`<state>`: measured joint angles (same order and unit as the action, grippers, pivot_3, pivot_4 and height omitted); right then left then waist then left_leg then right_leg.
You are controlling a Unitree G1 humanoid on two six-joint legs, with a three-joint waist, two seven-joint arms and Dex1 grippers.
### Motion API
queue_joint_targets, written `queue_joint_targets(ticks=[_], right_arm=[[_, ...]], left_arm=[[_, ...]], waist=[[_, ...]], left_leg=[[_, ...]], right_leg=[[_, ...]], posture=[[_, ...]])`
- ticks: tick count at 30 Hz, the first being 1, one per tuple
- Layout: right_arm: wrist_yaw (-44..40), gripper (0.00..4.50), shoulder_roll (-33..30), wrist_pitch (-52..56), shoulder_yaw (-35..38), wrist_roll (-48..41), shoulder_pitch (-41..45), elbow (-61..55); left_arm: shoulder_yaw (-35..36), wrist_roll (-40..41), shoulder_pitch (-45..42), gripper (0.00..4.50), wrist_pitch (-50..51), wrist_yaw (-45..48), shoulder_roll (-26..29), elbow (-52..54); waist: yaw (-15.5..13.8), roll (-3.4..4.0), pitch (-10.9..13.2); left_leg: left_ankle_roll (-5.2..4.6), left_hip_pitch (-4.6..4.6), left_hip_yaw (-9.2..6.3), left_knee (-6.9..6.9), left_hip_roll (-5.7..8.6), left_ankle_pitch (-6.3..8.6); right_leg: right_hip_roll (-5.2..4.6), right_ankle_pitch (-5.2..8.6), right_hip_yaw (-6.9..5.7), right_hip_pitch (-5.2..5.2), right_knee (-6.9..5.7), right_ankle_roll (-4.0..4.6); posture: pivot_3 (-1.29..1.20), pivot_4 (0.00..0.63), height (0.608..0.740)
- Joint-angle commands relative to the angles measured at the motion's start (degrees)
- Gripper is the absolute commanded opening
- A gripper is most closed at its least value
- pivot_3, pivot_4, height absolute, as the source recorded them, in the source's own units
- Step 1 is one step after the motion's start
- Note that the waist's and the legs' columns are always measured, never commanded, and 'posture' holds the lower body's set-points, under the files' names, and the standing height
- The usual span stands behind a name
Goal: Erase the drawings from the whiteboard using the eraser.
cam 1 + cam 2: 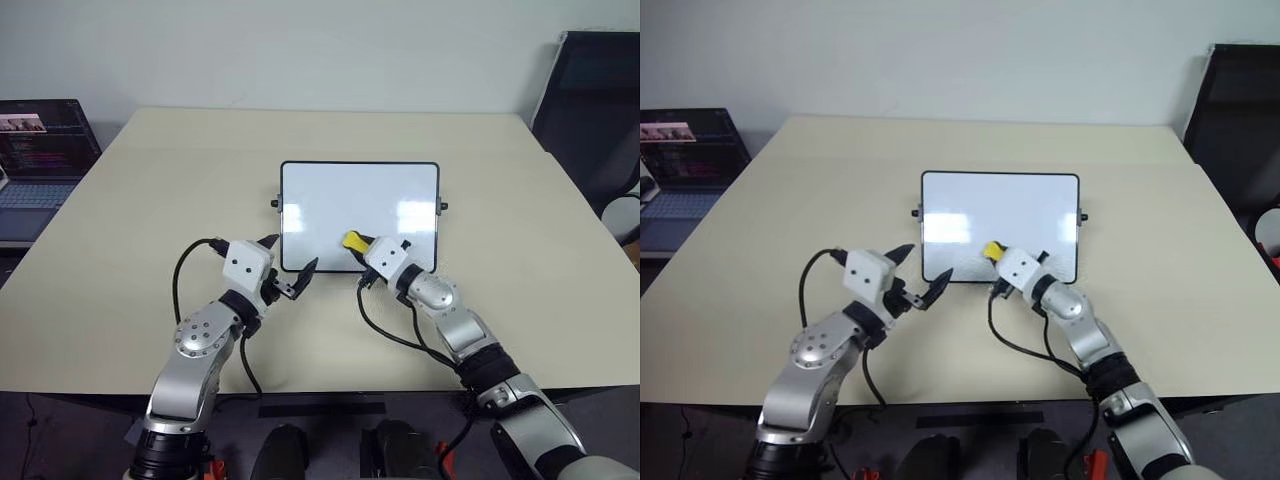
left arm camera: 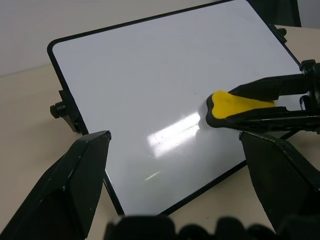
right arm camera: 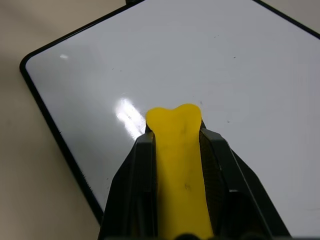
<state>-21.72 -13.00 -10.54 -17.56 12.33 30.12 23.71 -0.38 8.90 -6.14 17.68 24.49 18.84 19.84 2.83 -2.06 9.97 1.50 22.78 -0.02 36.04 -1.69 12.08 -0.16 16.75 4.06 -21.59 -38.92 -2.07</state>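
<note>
The whiteboard point(image 1: 330, 200) stands tilted in the middle of the table, black-framed with small side knobs. My right gripper point(image 1: 358, 246) is shut on the yellow eraser point(image 1: 353, 242), whose tip sits over the board's near half, just left of centre. In the right wrist view the eraser point(image 3: 177, 150) runs between the two fingers above the white surface point(image 3: 225, 60). My left gripper point(image 1: 288, 257) stands open at the board's near left corner, nothing between its fingers. The drawings are out of view; the board's face looks plain white with glare patches.
The beige table point(image 1: 150, 200) extends all around the board. A laptop point(image 1: 40, 150) stands off the table's left side. A black chair point(image 1: 590, 100) is at the far right. Black cables hang from both wrists.
</note>
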Motion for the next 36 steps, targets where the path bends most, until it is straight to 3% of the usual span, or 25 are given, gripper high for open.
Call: queue_joint_targets(ticks=[1,12,18,27,36], right_arm=[[-2.1,0.87,-2.5,1.0,-0.6,1.3,-2.7,1.7],[-3.9,0.87,-5.7,2.1,0.8,0.1,-5.3,-3.2],[-4.1,0.87,-6.5,5.7,5.4,-3.7,-5.9,-9.4],[-0.7,0.87,-3.5,10.1,12.1,-9.1,-0.6,-17.2],[0.9,0.87,-1.4,10.7,12.4,-8.9,2.8,-16.5]], left_arm=[[0.5,0.2,0.3,4.5,-2.0,0.2,0.3,0.6],[-0.4,0.2,-0.6,4.5,-2.9,0.6,-0.1,-0.6],[-0.9,0.2,-1.0,4.5,-2.8,0.5,-0.2,-0.5],[-1.4,0.6,-2.2,4.5,-2.0,0.4,-0.2,-0.3],[-1.1,0.9,-2.7,4.5,-1.8,0.8,0.1,-0.5]], waist=[[0.0,0.0,0.0],[-0.7,-0.02,0.0],[-1.1,-0.03,0.0],[-0.8,-0.02,0.1],[-0.7,-0.01,0.1]], left_leg=[[0.0,0.0,-0.01,0.0,0.0,0.0],[0.0,0.03,-0.06,-0.01,0.02,0.0],[0.0,0.05,-0.08,-0.01,0.02,0.0],[0.01,0.26,0.01,-0.1,0.01,0.01],[0.04,0.72,0.0,-0.19,0.05,0.03]], right_leg=[[0.0,0.0,0.0,0.01,0.0,0.0],[-0.02,0.03,0.01,0.04,0.08,-0.03],[-0.04,0.05,0.02,0.04,0.09,-0.04],[-0.02,0.01,0.0,-0.26,0.09,0.02],[-0.01,-0.1,-0.03,-0.73,0.08,0.19]], posture=[[0.0,0.15,0.74],[0.0,0.15,0.74],[0.0,0.15,0.74],[0.0,0.15,0.74],[0.0,0.15,0.74]])
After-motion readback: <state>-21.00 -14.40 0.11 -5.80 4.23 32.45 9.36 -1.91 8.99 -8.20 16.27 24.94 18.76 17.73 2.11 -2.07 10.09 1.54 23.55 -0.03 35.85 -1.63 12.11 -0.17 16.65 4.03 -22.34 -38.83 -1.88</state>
